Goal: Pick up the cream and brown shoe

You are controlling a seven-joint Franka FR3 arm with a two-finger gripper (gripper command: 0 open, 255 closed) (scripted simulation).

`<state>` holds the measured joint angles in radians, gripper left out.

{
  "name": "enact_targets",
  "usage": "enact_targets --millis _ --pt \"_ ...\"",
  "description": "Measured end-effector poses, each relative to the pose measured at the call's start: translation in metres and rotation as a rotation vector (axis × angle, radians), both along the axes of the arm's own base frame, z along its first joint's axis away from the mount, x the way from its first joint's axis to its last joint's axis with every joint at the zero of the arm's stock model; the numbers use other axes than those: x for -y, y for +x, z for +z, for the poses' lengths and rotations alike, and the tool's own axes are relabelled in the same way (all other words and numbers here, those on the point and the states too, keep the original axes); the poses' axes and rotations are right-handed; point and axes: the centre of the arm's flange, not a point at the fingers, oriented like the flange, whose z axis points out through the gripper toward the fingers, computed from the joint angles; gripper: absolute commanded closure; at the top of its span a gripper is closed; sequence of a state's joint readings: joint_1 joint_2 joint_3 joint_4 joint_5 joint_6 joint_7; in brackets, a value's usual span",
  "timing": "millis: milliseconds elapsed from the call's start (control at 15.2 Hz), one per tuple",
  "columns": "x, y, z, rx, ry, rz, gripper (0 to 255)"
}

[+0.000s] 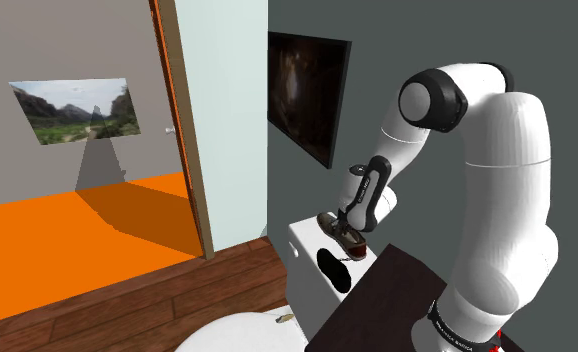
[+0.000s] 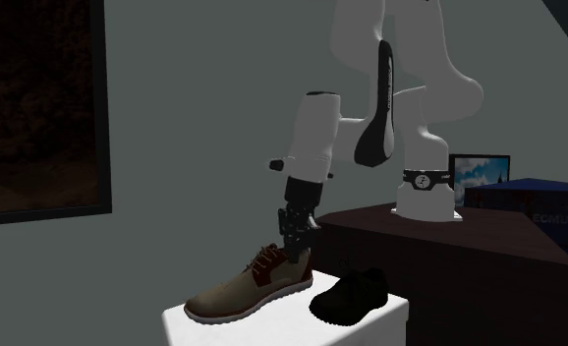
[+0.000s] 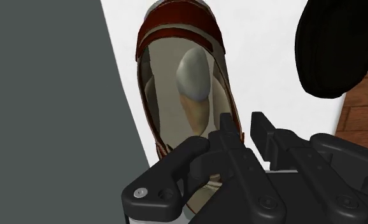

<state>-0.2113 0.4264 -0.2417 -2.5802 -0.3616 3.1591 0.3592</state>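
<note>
white arm folds downward, claw (image 3: 243, 126) pinching the shoe (image 2: 235, 295) collar.

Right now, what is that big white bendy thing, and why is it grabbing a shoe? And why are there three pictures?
The big white thing is a robot arm standing on a dark box. At its end is a black gripper, like a hand with two fingers. One picture is taken from beside the arm, one from a camera facing it, and one from a little camera on the hand itself, looking along its fingers. At a white block there are two shoes: a tan shoe with a red-brown collar, and a black shoe next to it. The fingers are pinching the side edge of the tan shoe near its heel. It has not left the block yet.
</note>
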Motion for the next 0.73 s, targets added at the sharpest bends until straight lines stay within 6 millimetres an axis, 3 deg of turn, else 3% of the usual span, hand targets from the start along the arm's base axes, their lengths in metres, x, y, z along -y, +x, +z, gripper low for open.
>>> enact_targets --millis 726 --pt "-0.001 -0.001 0.054 -0.005 0.002 0.004 255"
